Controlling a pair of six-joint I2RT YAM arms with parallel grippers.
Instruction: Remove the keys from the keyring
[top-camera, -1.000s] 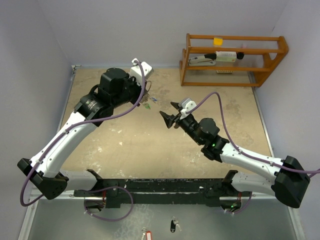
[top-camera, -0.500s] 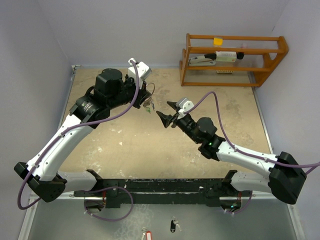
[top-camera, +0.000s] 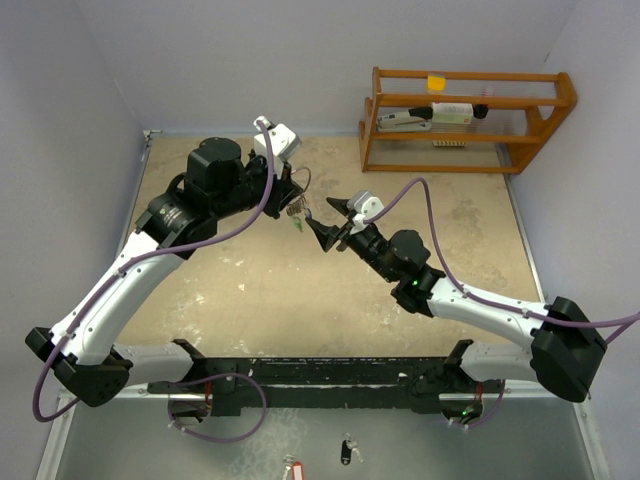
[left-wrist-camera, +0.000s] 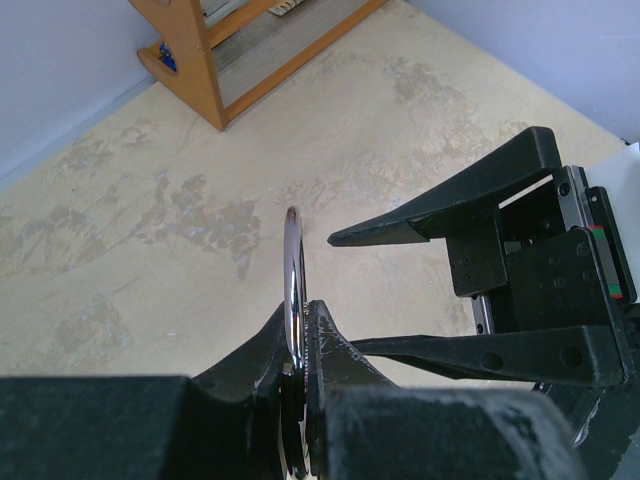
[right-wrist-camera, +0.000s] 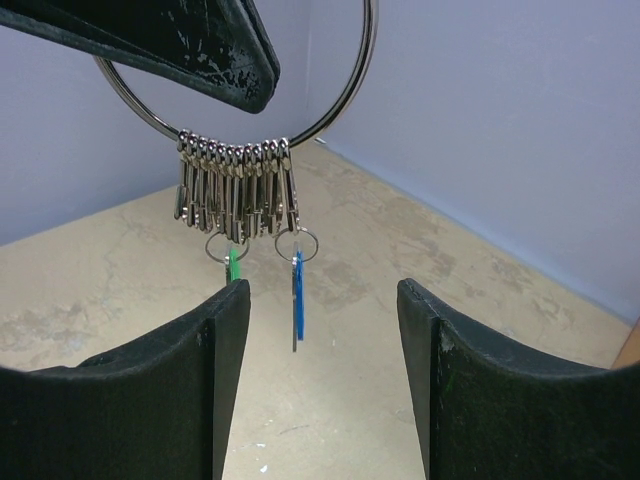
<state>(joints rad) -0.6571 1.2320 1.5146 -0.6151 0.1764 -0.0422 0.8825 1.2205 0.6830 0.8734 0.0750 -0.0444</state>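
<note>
Nothing off yet. Hanging from the keyring (right-wrist-camera: 235, 185), on small split rings among silver clips: the green key (right-wrist-camera: 232, 265) and the blue key (right-wrist-camera: 297, 300). Pinched edge-on in the shut left tool (left-wrist-camera: 297, 320), up above the tabletop (top-camera: 250, 290), left of middle and toward the far edge. Faced by the right tool (right-wrist-camera: 322, 288), jaws partly apart, gripping nothing. Visible from the right wrist and the top camera: clips and both keys. From the left wrist: just the ring's thin edge.
</note>
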